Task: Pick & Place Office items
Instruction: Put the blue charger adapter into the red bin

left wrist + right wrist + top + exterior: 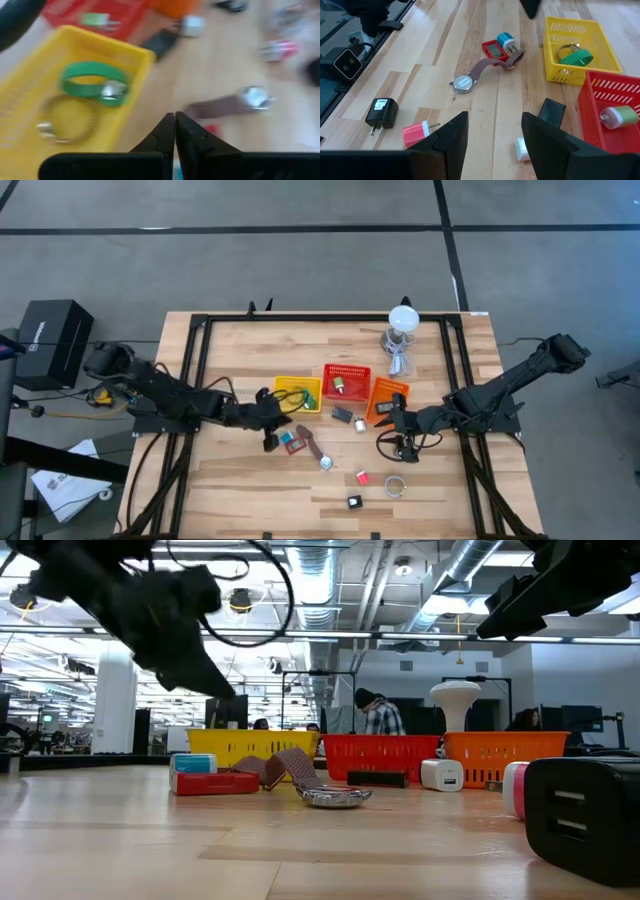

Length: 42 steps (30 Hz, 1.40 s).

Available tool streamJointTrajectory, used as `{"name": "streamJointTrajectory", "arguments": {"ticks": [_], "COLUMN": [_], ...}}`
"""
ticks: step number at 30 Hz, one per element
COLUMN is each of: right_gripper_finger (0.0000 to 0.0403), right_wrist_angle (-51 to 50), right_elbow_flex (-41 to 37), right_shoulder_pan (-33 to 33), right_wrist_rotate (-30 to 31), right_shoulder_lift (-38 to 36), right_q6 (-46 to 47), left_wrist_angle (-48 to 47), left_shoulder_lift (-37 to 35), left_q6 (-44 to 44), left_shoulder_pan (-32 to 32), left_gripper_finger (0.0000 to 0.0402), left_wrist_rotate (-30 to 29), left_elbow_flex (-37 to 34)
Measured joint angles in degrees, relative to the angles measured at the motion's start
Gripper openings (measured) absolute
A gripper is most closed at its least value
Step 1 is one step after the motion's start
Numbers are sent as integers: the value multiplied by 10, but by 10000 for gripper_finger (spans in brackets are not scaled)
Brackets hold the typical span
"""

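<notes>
The office items lie scattered on the wooden table. A brown-strap watch (318,452) (470,77) lies beside a red and blue item (291,442). Nearer the front edge are a red plug (417,132), a black charger (381,112) and a small ring (396,486). A black item (551,111) and a white one (360,425) lie by the baskets. My left gripper (175,131) (276,425) is shut and empty, raised near the yellow basket (298,393). My right gripper (492,135) (395,435) is open and empty, in front of the orange basket (386,400).
The yellow basket holds a green wristband (92,85) and a metal bracelet (65,117). The red basket (346,381) holds a green-and-white item (619,116). A white-topped object with a coiled cable (400,330) stands near the far edge. People stand in the room beyond.
</notes>
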Motion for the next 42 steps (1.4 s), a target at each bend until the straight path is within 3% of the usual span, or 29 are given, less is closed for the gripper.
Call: {"name": "streamJointTrajectory", "arguments": {"ticks": [9,16,20,27,42], "right_gripper_finger": [175,175,175,175,175], "right_wrist_angle": [2,4,4,4,4], "right_elbow_flex": [0,0,0,0,0], "right_shoulder_pan": [0,0,0,0,0], "right_wrist_rotate": [0,0,0,0,0], "right_shoulder_lift": [0,0,0,0,0], "right_q6": [1,1,19,20,20], "left_wrist_angle": [-17,-19,-12,-8,22], "left_shoulder_lift": [21,74,95,127,181], "left_q6": [-90,-139,-191,-219,-216], "left_shoulder_pan": [-80,-103,-102,-114,-98], "left_gripper_finger": [93,151,171,188,180], "left_wrist_rotate": [4,-78,-92,-85,-101], "left_elbow_flex": [-1,-1,0,0,0]}}
